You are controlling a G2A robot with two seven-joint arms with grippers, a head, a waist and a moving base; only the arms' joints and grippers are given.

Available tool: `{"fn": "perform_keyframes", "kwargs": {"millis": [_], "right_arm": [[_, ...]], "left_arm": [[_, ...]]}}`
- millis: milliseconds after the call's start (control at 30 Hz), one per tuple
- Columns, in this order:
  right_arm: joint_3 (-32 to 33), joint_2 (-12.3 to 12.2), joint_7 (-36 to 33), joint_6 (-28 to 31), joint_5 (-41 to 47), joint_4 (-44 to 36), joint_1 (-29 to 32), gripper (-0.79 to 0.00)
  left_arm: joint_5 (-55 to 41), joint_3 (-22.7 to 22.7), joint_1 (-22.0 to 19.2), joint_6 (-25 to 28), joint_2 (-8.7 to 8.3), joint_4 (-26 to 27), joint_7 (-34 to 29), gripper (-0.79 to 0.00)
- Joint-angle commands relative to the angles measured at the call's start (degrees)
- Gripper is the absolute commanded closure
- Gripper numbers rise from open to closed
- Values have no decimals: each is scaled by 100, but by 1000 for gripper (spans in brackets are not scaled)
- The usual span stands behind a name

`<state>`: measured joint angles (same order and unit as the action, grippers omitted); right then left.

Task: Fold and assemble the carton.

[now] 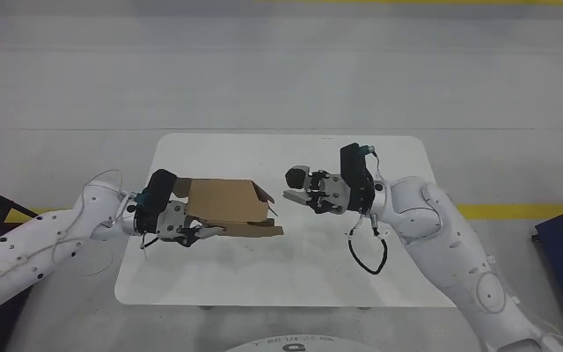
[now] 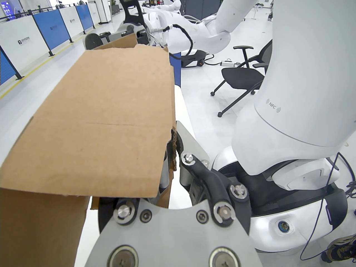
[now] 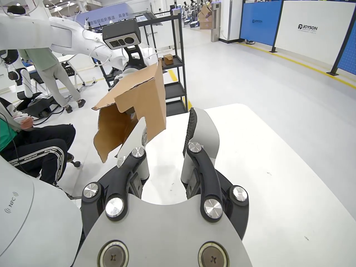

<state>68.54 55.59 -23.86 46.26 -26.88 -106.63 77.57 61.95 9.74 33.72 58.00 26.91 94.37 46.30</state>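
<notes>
Top view: the brown carton [image 1: 224, 201] sits over the counter [image 1: 352, 264], directly ahead of the left end effector [image 1: 201, 231], with its long body running away from that end effector toward the other arm. The left wrist view shows the left end effector [image 2: 175, 143] closed narrow on a corrugated wall edge of the carton [image 2: 97, 118]. One silver finger [image 2: 192, 143] lies against the outside of that edge, and the broad flat panel spreads out just beyond the fingers. The end of the carton farthest from the left end effector is open, its flaps loose and splayed at different angles. I cannot tell whether its underside touches the counter.

Facing that open end and set apart from it is the right end effector [image 1: 295, 185]. In the right wrist view the right end effector [image 3: 169, 129] is partly open and holds nothing. The carton [image 3: 139, 104] is straight ahead of its fingertips, and the white counter [image 3: 250, 154] lies below and beyond them.
</notes>
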Motion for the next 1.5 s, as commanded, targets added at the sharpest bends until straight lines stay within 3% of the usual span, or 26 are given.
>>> {"fn": "perform_keyframes", "kwargs": {"millis": [0,300,333,400,967,1233,1467], "right_arm": [[0,0,0,0,0,0,0,-317],[0,0,0,0,0,0,0,-379],[0,0,0,0,0,0,0,-480],[0,0,0,0,0,0,0,-785],[-76,6,-17,108,-29,-198,-4,-785],[-129,64,77,-519,83,319,-298,-785],[-593,158,-124,-550,64,388,-644,-785]], "left_arm": [[0,0,0,0,0,0,0,0],[0,0,0,0,0,0,0,0],[0,0,0,0,0,0,0,0],[0,0,0,0,0,0,0,0],[0,0,0,0,0,0,0,0],[-203,14,215,0,14,177,-25,0],[-117,0,262,0,7,195,-49,0]]}}
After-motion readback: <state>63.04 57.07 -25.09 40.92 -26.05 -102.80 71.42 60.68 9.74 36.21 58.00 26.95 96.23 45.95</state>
